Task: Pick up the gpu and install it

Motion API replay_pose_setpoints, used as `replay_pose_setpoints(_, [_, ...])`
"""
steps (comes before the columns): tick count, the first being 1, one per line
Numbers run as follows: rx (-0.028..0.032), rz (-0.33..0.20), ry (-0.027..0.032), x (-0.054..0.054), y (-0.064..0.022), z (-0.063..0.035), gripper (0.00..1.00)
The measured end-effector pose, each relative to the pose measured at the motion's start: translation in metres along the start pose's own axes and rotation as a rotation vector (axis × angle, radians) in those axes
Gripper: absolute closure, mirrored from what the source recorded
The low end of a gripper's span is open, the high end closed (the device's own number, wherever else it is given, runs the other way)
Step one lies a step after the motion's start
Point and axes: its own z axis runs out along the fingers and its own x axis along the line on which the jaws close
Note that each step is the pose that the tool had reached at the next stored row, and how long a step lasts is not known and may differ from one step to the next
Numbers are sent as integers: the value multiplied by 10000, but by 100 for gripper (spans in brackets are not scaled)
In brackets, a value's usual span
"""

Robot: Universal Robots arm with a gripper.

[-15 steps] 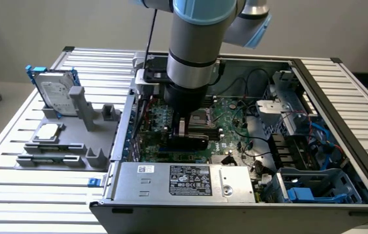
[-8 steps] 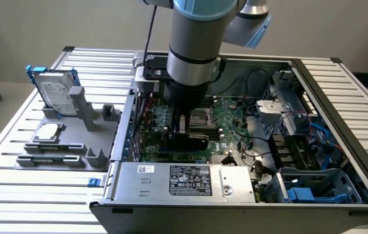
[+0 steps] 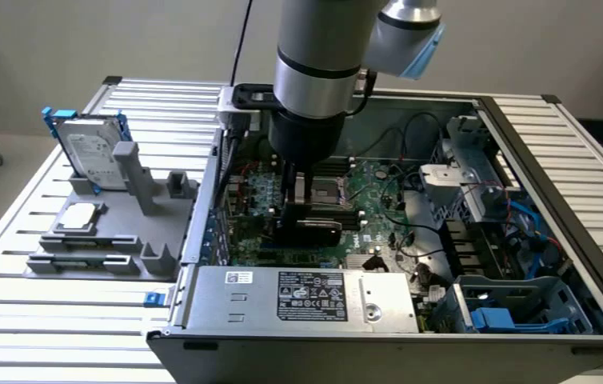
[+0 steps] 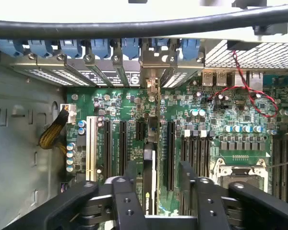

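The thin green-and-black gpu card [image 4: 150, 184] stands edge-up on the green motherboard [image 4: 221, 110], between the spread-open black fingers [image 4: 131, 175]. Its long axis points at the case's bracket wall [image 4: 101, 67].

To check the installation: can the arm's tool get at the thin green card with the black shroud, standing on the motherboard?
Probably yes: the open tool hangs astride the green card, and nothing visible stands between them.
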Motion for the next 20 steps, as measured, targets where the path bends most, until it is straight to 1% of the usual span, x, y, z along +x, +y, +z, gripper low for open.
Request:
replay_pose_setpoints(2, [1, -3, -15, -1, 3, -28, 63])
replay_pose_setpoints(3, [1, -3, -25, -1, 3, -33, 63])
replay_pose_setpoints(6, [1, -5, -49, -1, 3, -34, 80])
replay_pose_setpoints(7, [1, -6, -53, -1, 3, -34, 80])
replay_pose_setpoints(8, [1, -6, -55, -1, 3, -34, 86])
replay_pose_setpoints(9, [1, -6, -56, -1, 3, -34, 89])
replay_pose_setpoints(14, [1, -6, -57, -2, 7, -18, 89])
replay_pose_setpoints(20, [1, -20, -56, -7, 18, 62, 89])
